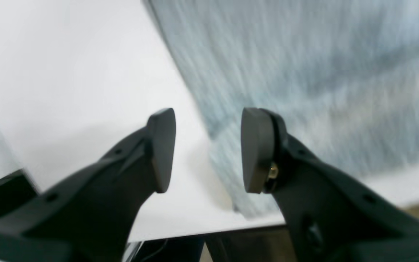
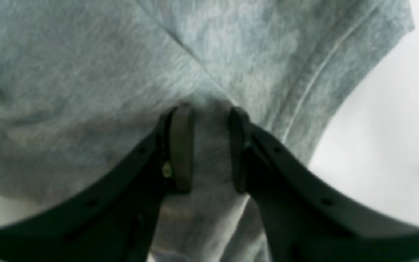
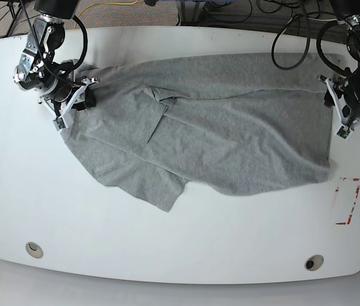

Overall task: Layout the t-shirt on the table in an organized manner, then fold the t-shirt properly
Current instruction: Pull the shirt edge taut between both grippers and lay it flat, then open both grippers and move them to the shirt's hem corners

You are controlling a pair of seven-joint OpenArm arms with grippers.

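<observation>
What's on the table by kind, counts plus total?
T-shirt: 1
Grommet holes: 2
Red-and-white tape mark: 1
Grippers: 2, left and right
Total: 6

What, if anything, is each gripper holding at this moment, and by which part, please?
The right gripper is partly open over the t-shirt, holding nothing. The left gripper is open over the shirt's edge, holding nothing.

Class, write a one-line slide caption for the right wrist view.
Right gripper partly open and empty over the grey t-shirt on the white table.
</observation>
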